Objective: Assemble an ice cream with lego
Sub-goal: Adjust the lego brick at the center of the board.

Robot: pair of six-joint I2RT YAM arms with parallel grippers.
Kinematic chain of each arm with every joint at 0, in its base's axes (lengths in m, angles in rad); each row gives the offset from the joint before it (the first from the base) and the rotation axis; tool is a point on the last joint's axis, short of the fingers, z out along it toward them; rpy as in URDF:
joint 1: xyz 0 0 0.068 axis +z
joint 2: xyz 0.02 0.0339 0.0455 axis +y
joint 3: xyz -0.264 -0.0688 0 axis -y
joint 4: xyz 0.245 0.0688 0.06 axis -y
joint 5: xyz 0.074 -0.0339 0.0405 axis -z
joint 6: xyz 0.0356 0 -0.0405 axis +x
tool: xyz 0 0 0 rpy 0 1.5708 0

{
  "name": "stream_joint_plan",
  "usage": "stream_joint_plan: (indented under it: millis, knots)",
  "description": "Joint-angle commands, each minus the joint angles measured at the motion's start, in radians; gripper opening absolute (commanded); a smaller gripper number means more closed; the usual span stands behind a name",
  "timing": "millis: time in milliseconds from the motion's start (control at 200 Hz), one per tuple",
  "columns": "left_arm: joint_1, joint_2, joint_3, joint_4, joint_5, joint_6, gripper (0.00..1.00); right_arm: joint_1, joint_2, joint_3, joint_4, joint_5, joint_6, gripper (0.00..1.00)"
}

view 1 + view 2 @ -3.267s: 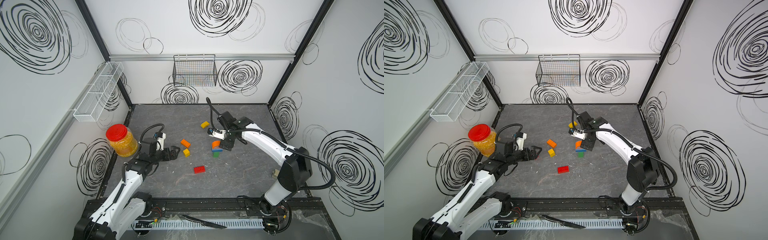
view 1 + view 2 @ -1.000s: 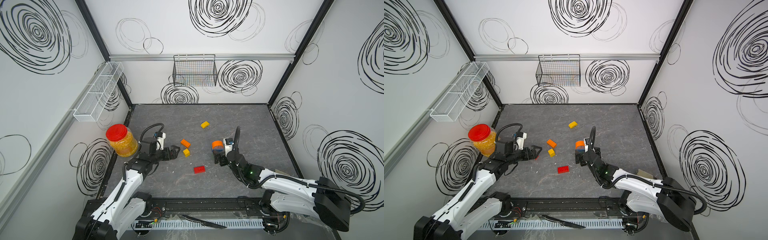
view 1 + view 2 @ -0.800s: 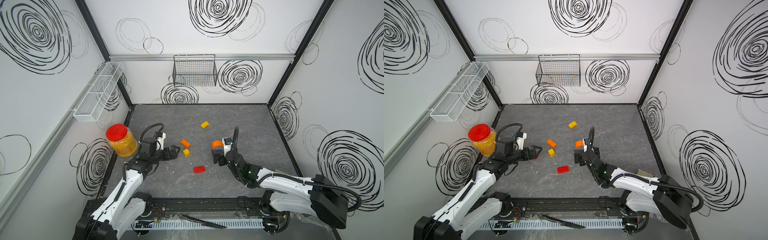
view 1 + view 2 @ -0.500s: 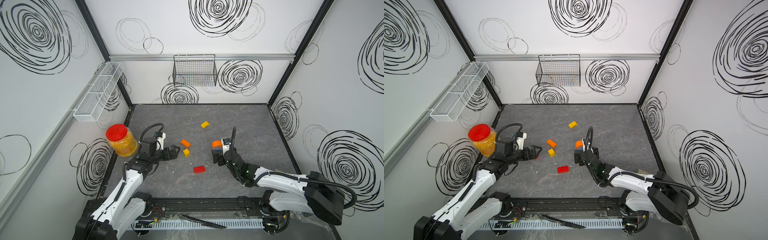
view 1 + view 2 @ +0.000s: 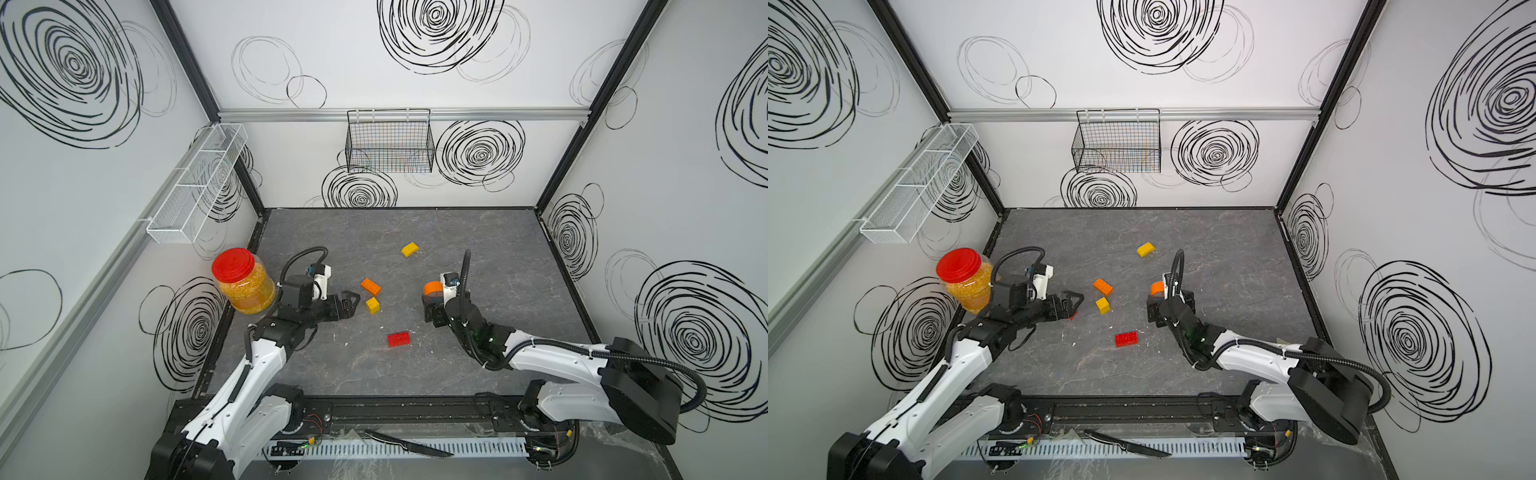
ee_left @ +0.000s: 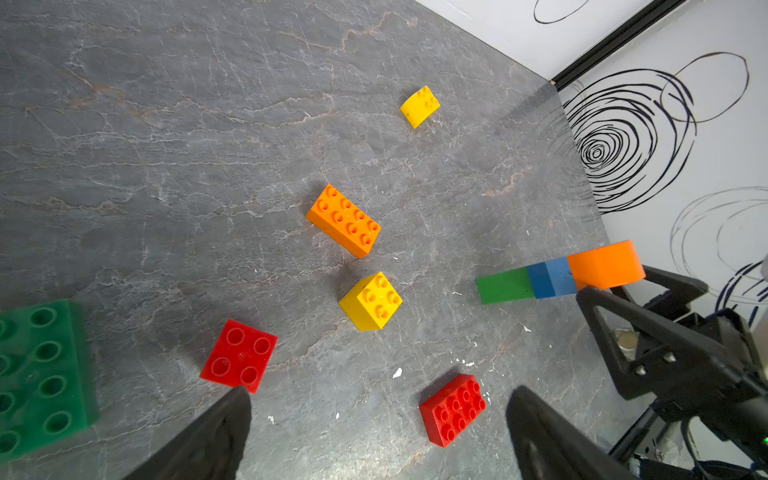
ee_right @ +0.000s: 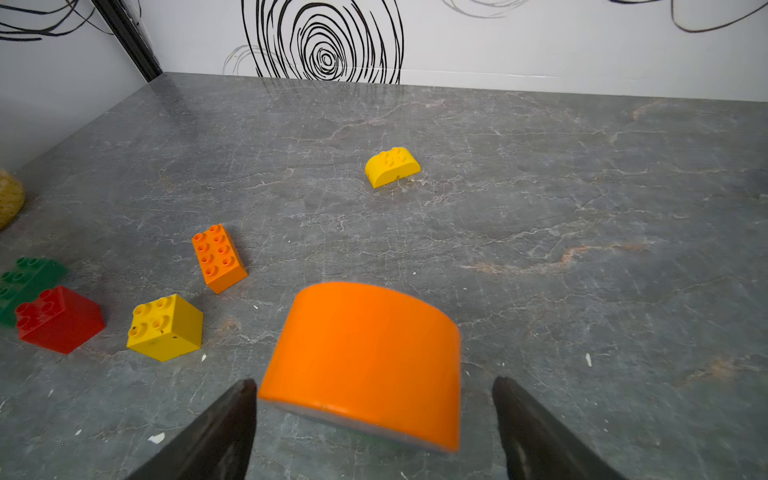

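Note:
A stack of lego stands at centre right: a green brick (image 6: 503, 286), a blue brick (image 6: 550, 277) and a rounded orange top (image 7: 365, 357). My right gripper (image 7: 372, 386) is low at this stack, open, with one finger on each side of the orange top (image 5: 433, 287). A gap shows on one side. My left gripper (image 6: 376, 419) hovers open and empty near a red square brick (image 6: 240, 356) and a green plate (image 6: 41, 374). Loose on the table lie an orange long brick (image 5: 370, 286), a yellow cube (image 5: 372, 305), a red long brick (image 5: 398, 339) and a rounded yellow brick (image 5: 409, 249).
A red-lidded jar (image 5: 243, 280) of yellow grains stands at the table's left edge, behind my left arm. A black wire basket (image 5: 390, 141) hangs on the back wall and a white mesh shelf (image 5: 195, 187) on the left wall. A knife (image 5: 407, 444) lies on the front rail.
My right gripper has crept closer around the stack and its jaws have narrowed a little. Earlier that arm reached the stack from the far side. The left arm has not moved.

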Motion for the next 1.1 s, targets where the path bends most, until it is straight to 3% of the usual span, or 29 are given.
stream_joint_plan:
  millis: [0, 771, 916, 1096]
  knots:
    - [0.000, -0.006, -0.003, 0.023, -0.011, -0.005, 0.99, -0.008, 0.011, 0.026, 0.040, 0.017, -0.008, 0.87]
    - [0.000, -0.022, -0.001, 0.013, -0.027, -0.006, 0.99, -0.006, -0.035, 0.051, -0.036, 0.009, -0.006, 0.37]
    - [0.000, -0.024, -0.001, 0.013, -0.029, -0.005, 0.99, -0.014, -0.079, 0.109, -0.159, 0.008, -0.011, 0.26]
    - [-0.001, -0.028, -0.001, 0.009, -0.029, -0.005, 0.99, -0.095, -0.106, 0.242, -0.456, -0.095, 0.011, 0.18]
